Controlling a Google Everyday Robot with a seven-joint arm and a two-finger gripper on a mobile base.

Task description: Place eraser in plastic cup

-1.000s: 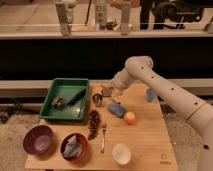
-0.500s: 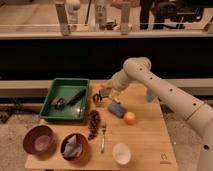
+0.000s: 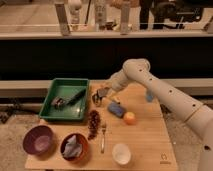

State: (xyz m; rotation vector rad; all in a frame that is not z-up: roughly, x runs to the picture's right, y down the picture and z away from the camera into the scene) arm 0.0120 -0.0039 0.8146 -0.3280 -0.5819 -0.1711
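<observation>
Gripper (image 3: 103, 93) held well up just beside the metal cup (image 3: 96, 100), presumably to take the eraser (image 3: 112, 102), which appears as a tiny pale block lying by it, next to the blue block (image 3: 115, 109). The gripper is shut; whether it is holding anything cannot be told. The plastic cup (image 3: 149, 95) stands well apart, partly behind the arm (image 3: 167, 95). The orange ball (image 3: 129, 118) and the blue block lie between; the green tray (image 3: 50, 99) is on the other side.

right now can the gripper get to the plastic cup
Probably yes. The gripper hangs by the metal cup, while the plastic cup stands apart to its right, close under the arm, no other object beside it. The arm would have to pull back.
</observation>
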